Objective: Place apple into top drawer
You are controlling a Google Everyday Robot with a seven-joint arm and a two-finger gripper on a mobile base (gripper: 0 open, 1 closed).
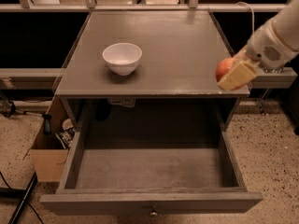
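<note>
The red-orange apple [224,69] is held in my gripper [233,74], lifted over the front right corner of the tabletop [177,45]. The pale fingers [237,76] are shut on the apple; the white arm comes in from the upper right. The top drawer [149,202] is pulled wide open below the tabletop, its inside bare, with a small round knob [153,213] on the front panel. The apple sits above and to the right of the drawer's right wall.
A white bowl [122,58] stands on the left part of the tabletop. A brown cardboard box [46,160] with loose items sits on the speckled floor left of the drawer. A rail runs behind the table.
</note>
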